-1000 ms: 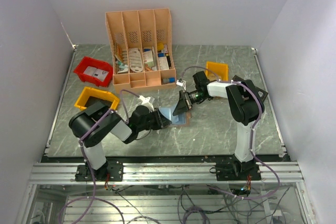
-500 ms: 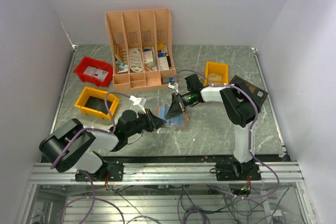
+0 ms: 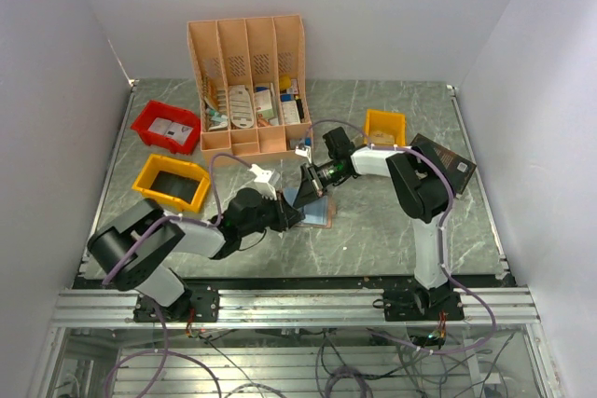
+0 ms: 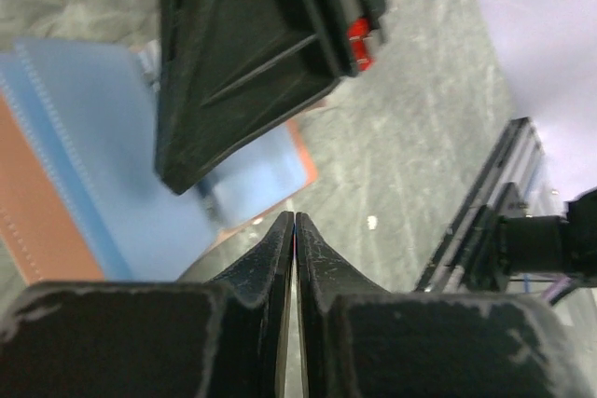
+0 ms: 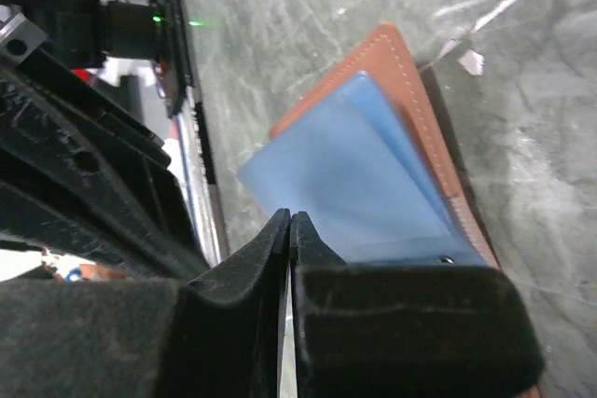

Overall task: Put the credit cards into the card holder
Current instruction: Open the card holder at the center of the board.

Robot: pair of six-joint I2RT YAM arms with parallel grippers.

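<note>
Top external shows the card holder lying open on the table, hemmed in by both my grippers. My left gripper sits at its near-left edge and my right gripper at its far edge. Both have their jaws pressed together, with nothing that I can see between them. The right one's black body hangs over the blue pocket panels, blocking much of my left wrist view. Well apart stand a peach organiser, a red bin, a yellow bin and a smaller yellow bin.
</note>
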